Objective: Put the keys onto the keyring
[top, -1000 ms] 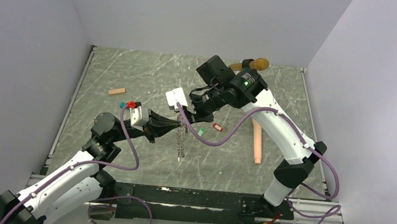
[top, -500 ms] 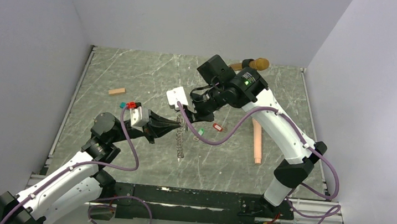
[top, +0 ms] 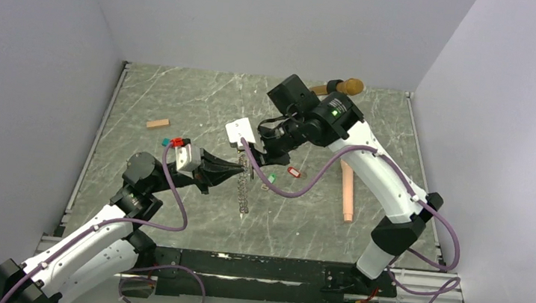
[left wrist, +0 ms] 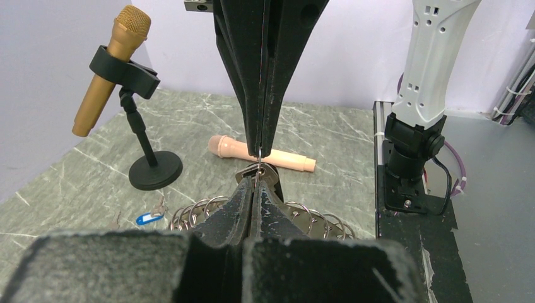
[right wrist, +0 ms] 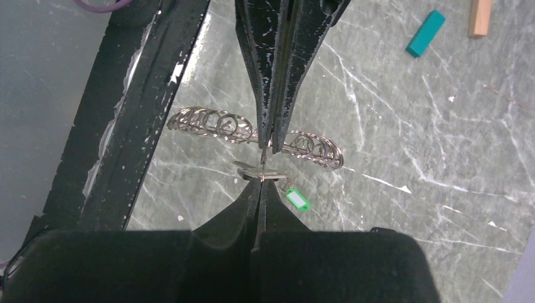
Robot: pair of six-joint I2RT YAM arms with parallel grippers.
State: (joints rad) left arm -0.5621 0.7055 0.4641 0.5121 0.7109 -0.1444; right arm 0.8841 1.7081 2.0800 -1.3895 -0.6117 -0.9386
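Over the middle of the bench (top: 302, 223), the left hand (top: 241, 167) clamps the keyring (top: 245, 193), whose row of loops runs from far edge to near edge. The right hand (right wrist: 260, 182) pinches a key (right wrist: 253, 172) with a green tag (right wrist: 296, 200).

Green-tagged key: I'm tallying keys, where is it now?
Top view, near the middle: the green-tagged key sits just right of the keyring and left of the red-tagged key.

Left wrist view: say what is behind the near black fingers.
The silvery looped-wire keyring shows on both sides, its middle covered by the left gripper. Farther back lies a pink microphone.
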